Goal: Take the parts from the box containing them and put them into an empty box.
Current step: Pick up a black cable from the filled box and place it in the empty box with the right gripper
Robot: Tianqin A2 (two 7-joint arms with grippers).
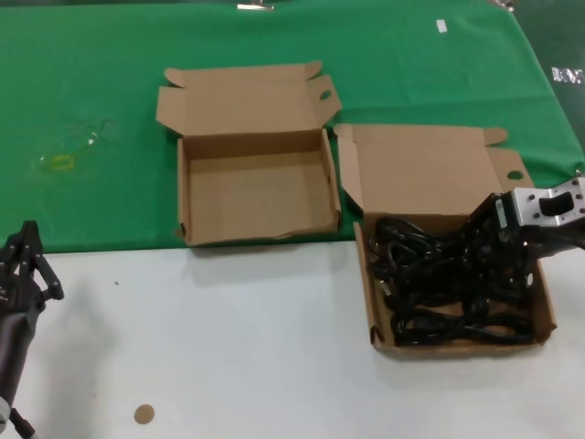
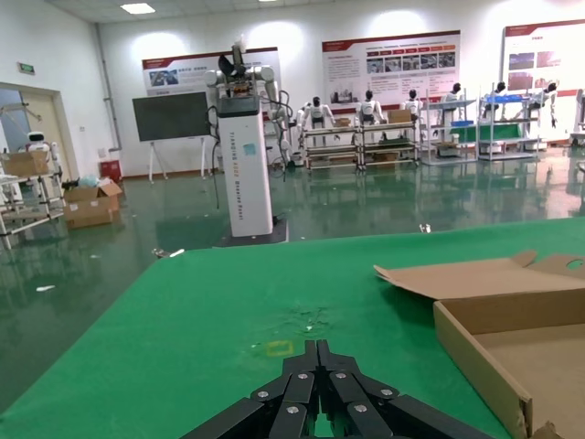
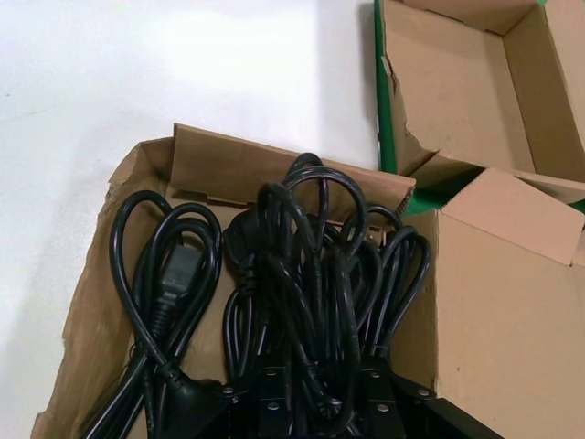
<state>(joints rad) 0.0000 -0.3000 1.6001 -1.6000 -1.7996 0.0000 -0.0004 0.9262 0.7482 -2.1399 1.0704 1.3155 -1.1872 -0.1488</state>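
Your right gripper (image 1: 498, 240) is down in the straight-walled brown cardboard box (image 1: 547, 306) near the table's right edge, its jaws closing on a coil of the black power cords (image 3: 302, 274). The empty dented brown cardboard box (image 1: 257, 236) sits mid-table. Your left gripper (image 1: 29, 261), jaws closed, waits at the left edge.

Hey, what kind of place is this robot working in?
Most likely a robotics lab or demo hall: humanoid robots on stands, shelving racks, wall poster boards, and a glossy green floor beyond the green-covered table.
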